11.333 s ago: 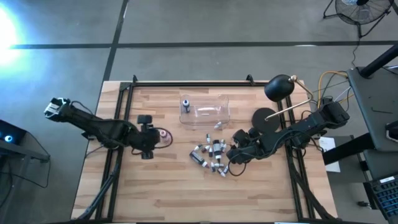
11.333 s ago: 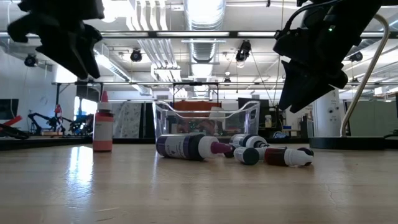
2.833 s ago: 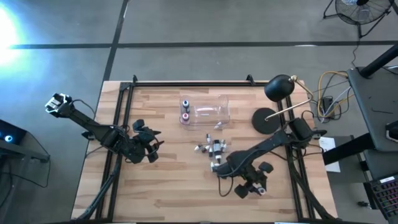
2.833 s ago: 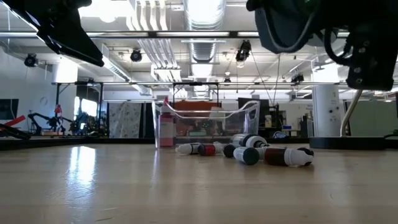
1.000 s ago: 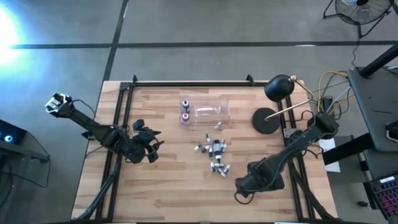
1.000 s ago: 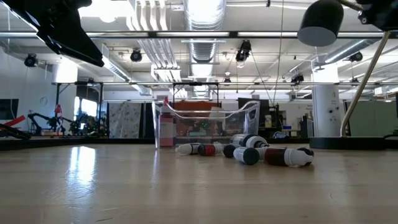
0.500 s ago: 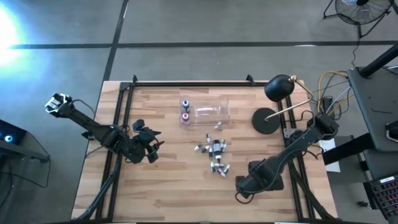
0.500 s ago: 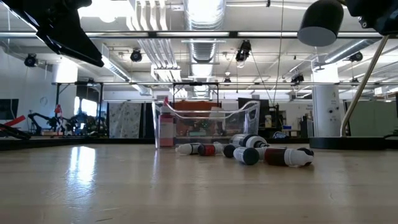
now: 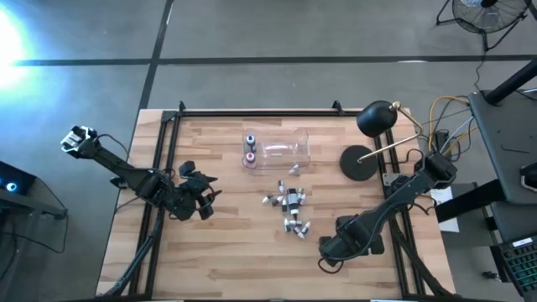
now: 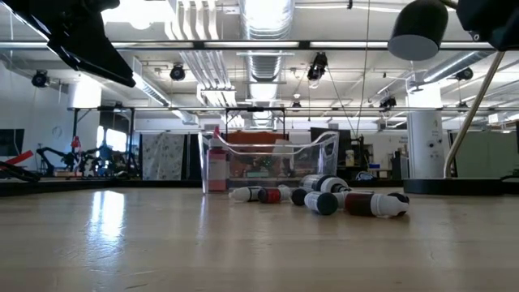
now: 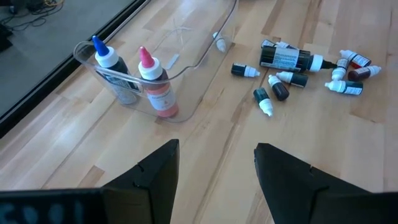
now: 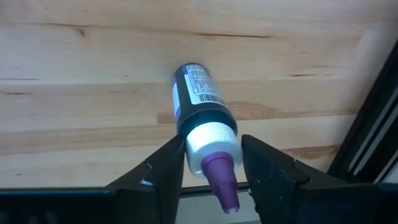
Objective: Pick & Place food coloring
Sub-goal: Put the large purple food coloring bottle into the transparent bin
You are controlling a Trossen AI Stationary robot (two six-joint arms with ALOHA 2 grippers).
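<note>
Dark purple-tipped bottle (image 12: 203, 121), white-collared and labelled, was clamped in the right gripper (image 12: 211, 163) near the table's (image 9: 218, 268) near-right edge. Remaining food coloring (image 9: 289, 205) lay mid-table, bare wood around. Left gripper (image 11: 214, 165) stood open, empty.

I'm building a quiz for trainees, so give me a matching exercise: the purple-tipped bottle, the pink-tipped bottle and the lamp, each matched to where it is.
1. purple-tipped bottle
2. pink-tipped bottle
3. lamp

A. standing in the clear box
B. on the table, near its right edge
C. held by the right gripper

Pairs: 1-C, 2-A, 3-B.

The left gripper hovers open over the table's left side.
</note>
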